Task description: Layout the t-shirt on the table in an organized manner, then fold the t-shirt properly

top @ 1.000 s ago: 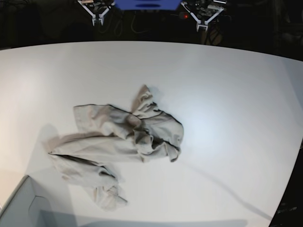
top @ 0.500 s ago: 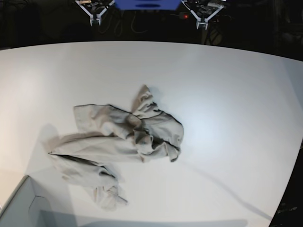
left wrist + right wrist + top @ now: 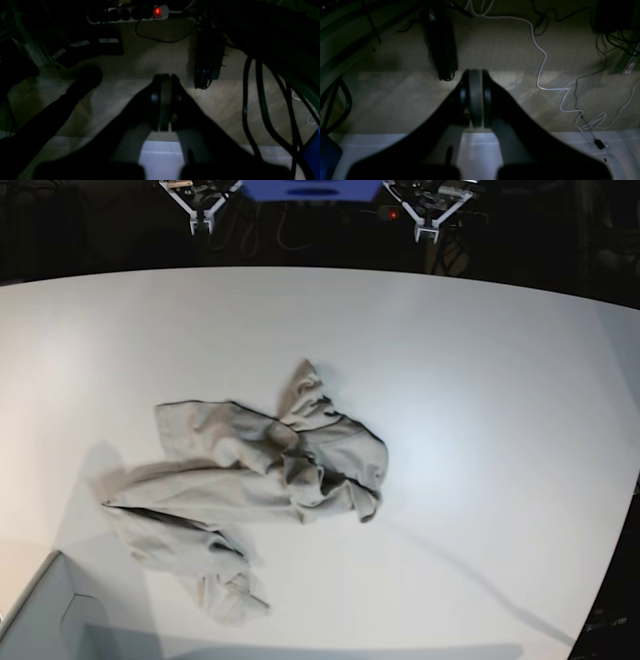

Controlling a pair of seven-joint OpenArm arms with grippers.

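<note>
Bench: we are seeing broad bare white surface on every side of the cloth, widest toward the right and the far edge; the curved far rim is running just below both arms.

T-shirt: we are finding it crumpled left of centre, sleeves and hem bunched, lying exactly as it lay a second ago. We are judging the layout step as not begun.

Grey box corner: sitting at the near-left, just beside the lowest fold and crowding that side.

Left claw: closed on nothing, parked beyond the far rim.

Right claw: closed, empty, and we are noting it drawn slightly farther back than before.
</note>
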